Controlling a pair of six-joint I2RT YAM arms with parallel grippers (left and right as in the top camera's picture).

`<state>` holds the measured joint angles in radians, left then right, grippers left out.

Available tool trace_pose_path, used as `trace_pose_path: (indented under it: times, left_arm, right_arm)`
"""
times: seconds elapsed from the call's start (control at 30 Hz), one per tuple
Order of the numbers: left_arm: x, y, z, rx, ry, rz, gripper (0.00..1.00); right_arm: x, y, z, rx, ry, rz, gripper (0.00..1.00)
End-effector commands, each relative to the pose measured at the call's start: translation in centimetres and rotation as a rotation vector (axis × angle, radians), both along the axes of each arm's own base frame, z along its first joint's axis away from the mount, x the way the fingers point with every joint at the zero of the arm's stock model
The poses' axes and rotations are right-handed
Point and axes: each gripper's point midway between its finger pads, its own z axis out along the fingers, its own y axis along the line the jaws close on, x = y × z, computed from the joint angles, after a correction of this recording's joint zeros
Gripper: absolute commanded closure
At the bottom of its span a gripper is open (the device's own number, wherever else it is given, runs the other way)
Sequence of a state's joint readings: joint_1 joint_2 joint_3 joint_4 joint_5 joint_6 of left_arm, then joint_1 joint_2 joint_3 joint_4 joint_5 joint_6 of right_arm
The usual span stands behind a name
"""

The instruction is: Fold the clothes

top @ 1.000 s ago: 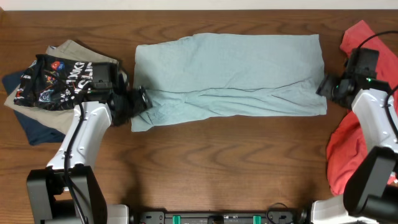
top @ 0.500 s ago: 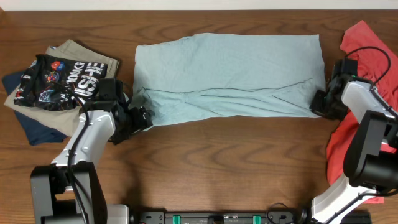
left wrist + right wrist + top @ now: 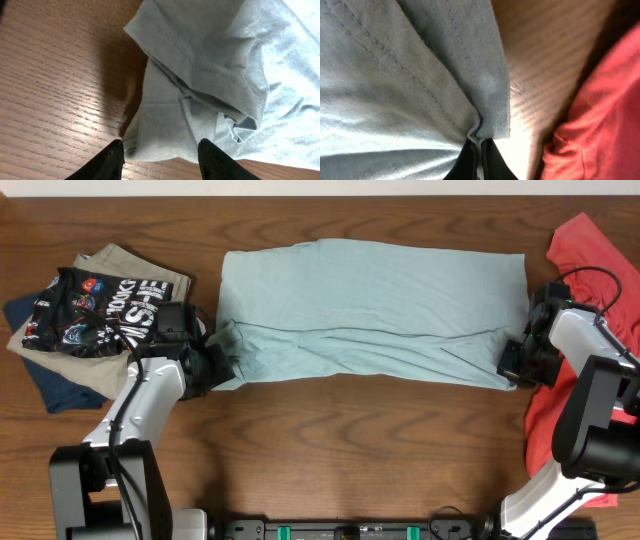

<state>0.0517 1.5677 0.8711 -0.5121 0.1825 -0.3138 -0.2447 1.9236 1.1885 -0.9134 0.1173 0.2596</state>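
right end effector (image 3: 512,365) was standing open off the right edge of the pale blue t-shirt (image 3: 370,300) a second ago. now it is at the lower right corner with the jaws together on the hem. the right wrist view shows the stitched edge (image 3: 490,85) pinched at the tips (image 3: 477,152). the shirt's right edge sits a bit further right in the frame than before and the lower fold looks tauter, so that corner reads as secured.

left end effector (image 3: 222,365) has slid in from beside the lower left corner onto it. in the left wrist view its jaws (image 3: 160,160) are apart, straddling the bunched corner (image 3: 165,125), with cloth between them but not clamped.

my read: one corner is gripped and the other is mid-grasp, so the next fold is waiting on the left side closing.

the t-shirt lies flat across upper centre of the worktop (image 3: 350,460), already doubled into a wide band.

writing: none on the t-shirt, no tag or print visible. the black garment (image 3: 90,310) on the pile at upper left has white block lettering, something ending "ocks", the rest not readable. under it are a khaki piece (image 3: 120,260) and a navy one (image 3: 60,390). a red garment (image 3: 590,250) lies at the right edge, no writing seen.
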Motion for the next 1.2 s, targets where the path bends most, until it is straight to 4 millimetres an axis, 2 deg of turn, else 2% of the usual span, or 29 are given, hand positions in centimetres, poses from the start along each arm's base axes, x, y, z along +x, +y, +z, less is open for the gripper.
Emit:
trace_pose_path:
  times: [0.0, 0.13, 0.2, 0.27, 0.37, 0.5, 0.7, 0.77, 0.8, 0.83, 1.03, 1.1, 1.17]
  left_arm:
    - [-1.1, 0.2, -1.0, 0.013, 0.030, -0.008, 0.50]
    - [-2.1, 0.1, -2.3, 0.019, 0.039, -0.039, 0.53]
    - [-2.5, 0.0, -2.9, 0.012, 0.038, -0.053, 0.65]
    - [-2.6, -0.4, -3.2, -0.003, 0.033, -0.068, 0.68]
    - [-2.3, -1.0, -3.0, -0.035, 0.010, -0.101, 0.66]
    - [-1.2, -2.0, -2.5, -0.087, -0.041, -0.118, 0.55]
    - [0.0, -3.1, -1.8, -0.145, -0.104, -0.152, 0.54]
    - [0.0, -3.2, -1.7, -0.153, -0.106, -0.155, 0.56]
    - [-0.1, -3.2, -1.7, -0.153, -0.104, -0.155, 0.60]
    - [-0.2, -3.2, -1.8, -0.153, -0.100, -0.154, 0.61]
    - [-1.3, -2.8, -2.3, -0.129, -0.043, -0.140, 0.62]
    - [-1.9, -2.3, -2.6, -0.103, -0.016, -0.131, 0.67]
    - [-2.3, -1.9, -2.8, -0.083, 0.006, -0.124, 0.75]
  right_arm:
    - [-2.0, -1.2, -1.0, -0.027, 0.079, -0.049, 0.99]
    - [-3.6, -1.8, -0.7, -0.051, 0.139, -0.097, 0.99]
    - [-4.6, -2.3, -0.4, -0.080, 0.173, -0.131, 0.99]
    - [-4.9, -2.4, -0.3, -0.079, 0.184, -0.134, 0.99]
    - [-5.0, -2.3, -0.3, -0.077, 0.188, -0.133, 0.99]
    - [-4.8, -1.9, -0.4, -0.055, 0.183, -0.135, 0.99]
    - [-5.3, -1.5, -0.3, -0.036, 0.204, -0.136, 0.99]
    - [-5.2, -1.1, -0.2, -0.008, 0.201, -0.131, 0.93]
    - [-5.0, -0.9, 0.0, 0.005, 0.191, -0.125, 0.92]
    - [-4.6, -0.9, 0.4, 0.014, 0.172, -0.120, 0.85]
    - [-1.2, -1.9, 4.0, -0.022, 0.018, -0.112, 0.58]
    - [0.2, -2.1, 4.7, -0.028, -0.050, -0.096, 0.54]
    - [1.7, -1.6, 4.7, 0.016, -0.113, -0.027, 0.56]
